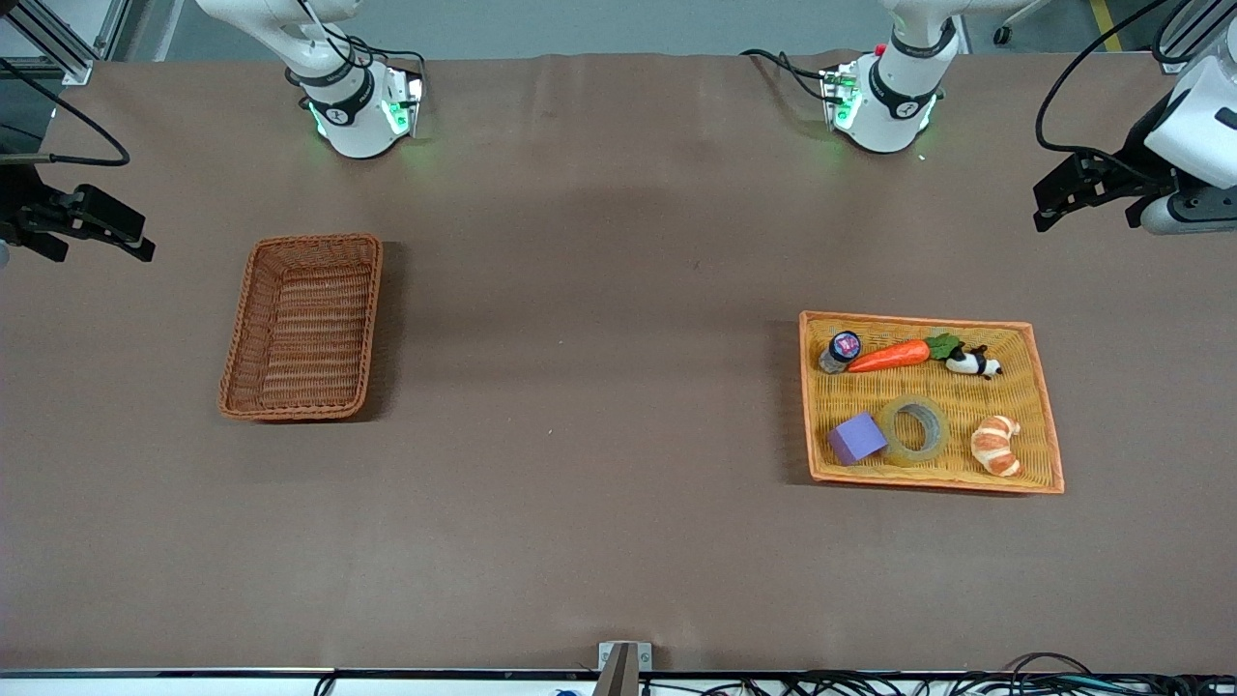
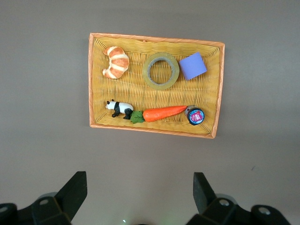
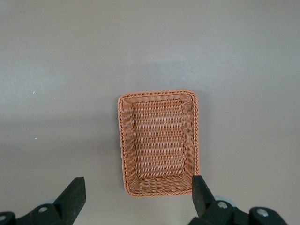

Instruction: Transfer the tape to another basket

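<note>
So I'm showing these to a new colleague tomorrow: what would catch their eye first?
Probably the yellow basket toward the left arm's end of the table, crowded with a bright carrot, a croissant, a purple block and the tape. Next, the brown wicker basket toward the right arm's end, with nothing in it. Both claws, left claw and right claw, hang open, high at the table's ends.

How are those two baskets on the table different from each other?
The brown basket is narrower, with deep sloped sides; the yellow basket is wider and flatter, with an orange rim. The brown basket is empty; the yellow basket holds the tape, a carrot, a croissant and other small things. Both are woven rectangles.
</note>
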Controlling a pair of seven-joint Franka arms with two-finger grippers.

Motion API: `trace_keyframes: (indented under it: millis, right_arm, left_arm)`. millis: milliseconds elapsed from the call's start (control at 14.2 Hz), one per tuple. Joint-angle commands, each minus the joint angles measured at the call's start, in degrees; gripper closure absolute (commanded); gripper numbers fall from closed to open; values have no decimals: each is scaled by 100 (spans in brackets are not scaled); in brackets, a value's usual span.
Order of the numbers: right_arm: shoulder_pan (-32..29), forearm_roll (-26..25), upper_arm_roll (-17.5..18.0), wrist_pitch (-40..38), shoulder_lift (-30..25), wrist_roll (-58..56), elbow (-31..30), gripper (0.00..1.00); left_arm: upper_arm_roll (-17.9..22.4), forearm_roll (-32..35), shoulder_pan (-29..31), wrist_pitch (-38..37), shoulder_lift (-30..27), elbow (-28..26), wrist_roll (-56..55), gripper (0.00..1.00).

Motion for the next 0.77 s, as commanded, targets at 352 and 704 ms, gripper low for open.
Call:
trace_keyframes:
  millis: [352, 704]
  right_arm:
    - [-72, 133, 20, -39, -9, -69, 23, 0]
    - [-72, 133, 20, -39, -9, -69, 23, 0]
  left_arm:
    - [66, -85, 146, 475, 601, 38, 336, 0]
    - [84, 3, 340, 2574, 1541, -929, 204, 0]
